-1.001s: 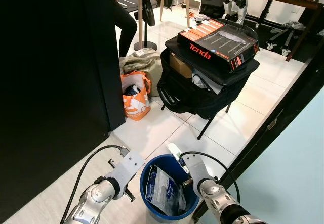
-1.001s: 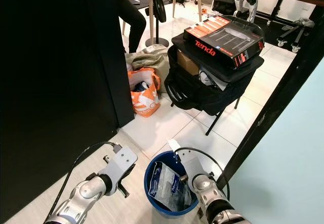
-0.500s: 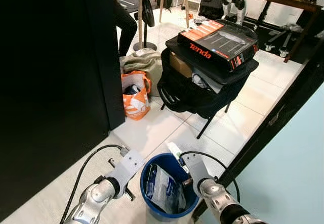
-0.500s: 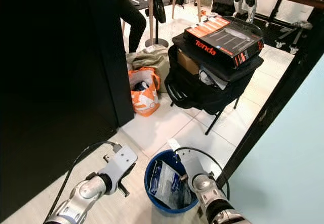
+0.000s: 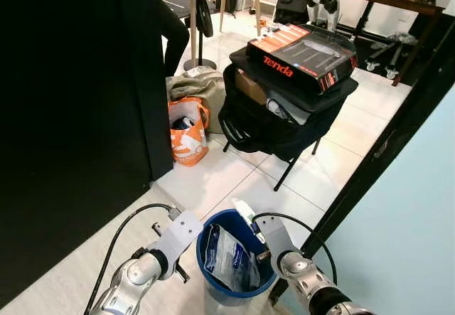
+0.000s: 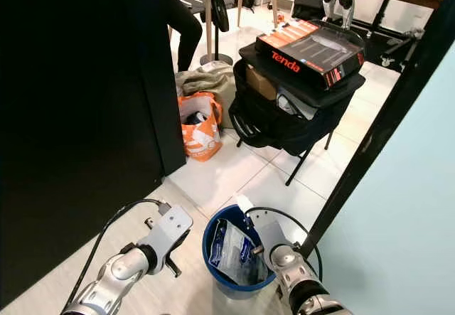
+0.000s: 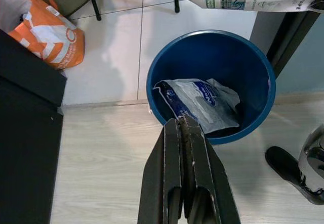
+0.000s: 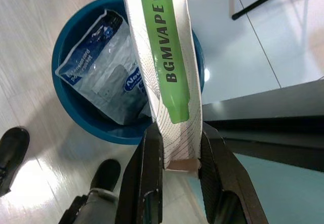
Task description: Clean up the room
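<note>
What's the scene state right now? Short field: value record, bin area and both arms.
bin: blue bin on the floor between the two arms
bin contents: crumpled plastic bag
right gripper: jaws shut on a white and green box, held above the bin
left gripper: jaws shut, holding nothing, beside the bin
nearby: orange bag on the tiles; Tenda box on a black chair

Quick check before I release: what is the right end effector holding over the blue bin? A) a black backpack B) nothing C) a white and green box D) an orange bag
C: the right end effector is shut on a white and green box marked BGMVAPE, held above the blue bin, which already contains a plastic pouch.
</note>
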Tool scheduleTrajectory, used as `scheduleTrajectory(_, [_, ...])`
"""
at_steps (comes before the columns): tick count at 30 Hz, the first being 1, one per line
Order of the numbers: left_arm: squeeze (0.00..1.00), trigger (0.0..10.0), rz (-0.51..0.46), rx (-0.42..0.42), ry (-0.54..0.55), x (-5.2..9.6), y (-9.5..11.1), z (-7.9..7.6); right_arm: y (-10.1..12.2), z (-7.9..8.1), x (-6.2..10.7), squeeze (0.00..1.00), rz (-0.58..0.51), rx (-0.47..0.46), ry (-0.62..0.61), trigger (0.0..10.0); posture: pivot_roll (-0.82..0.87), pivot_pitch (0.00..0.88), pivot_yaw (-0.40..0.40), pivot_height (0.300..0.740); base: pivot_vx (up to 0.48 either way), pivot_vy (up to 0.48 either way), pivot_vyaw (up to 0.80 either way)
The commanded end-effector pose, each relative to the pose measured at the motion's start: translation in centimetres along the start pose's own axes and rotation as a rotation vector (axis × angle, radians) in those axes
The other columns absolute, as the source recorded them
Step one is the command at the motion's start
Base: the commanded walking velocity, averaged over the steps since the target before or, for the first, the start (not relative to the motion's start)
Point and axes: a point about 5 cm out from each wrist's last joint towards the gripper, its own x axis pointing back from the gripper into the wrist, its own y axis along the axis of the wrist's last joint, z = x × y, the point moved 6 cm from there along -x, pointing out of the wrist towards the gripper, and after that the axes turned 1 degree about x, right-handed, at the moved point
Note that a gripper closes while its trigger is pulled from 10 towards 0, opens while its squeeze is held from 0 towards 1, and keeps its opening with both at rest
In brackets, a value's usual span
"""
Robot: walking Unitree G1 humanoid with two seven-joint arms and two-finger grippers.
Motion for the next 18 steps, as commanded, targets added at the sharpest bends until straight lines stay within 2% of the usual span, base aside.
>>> scheduleTrajectory(1, [0.00,10.0,0.017,-0.022,-0.016,0.23,-0.62,-0.36,-0.42,0.09,0.04,0.00,0.011,0.003,0.008,10.0,0.06,0.103,-0.054,0.641,0.000,0.000,0.00])
scheduleTrajectory(6, [0.00,10.0,0.016,-0.025,-0.014,0.32,-0.61,-0.36,-0.36,0.16,0.03,0.00,0.011,0.011,0.013,10.0,0.06,0.104,-0.057,0.627,0.000,0.000,0.00])
scheduleTrajectory(18, [0.00,10.0,-0.001,-0.028,-0.012,0.55,-0.47,0.03,0.04,0.34,-0.07,0.00,0.012,0.046,0.028,10.0,0.06,0.149,-0.068,0.627,0.000,0.000,0.00])
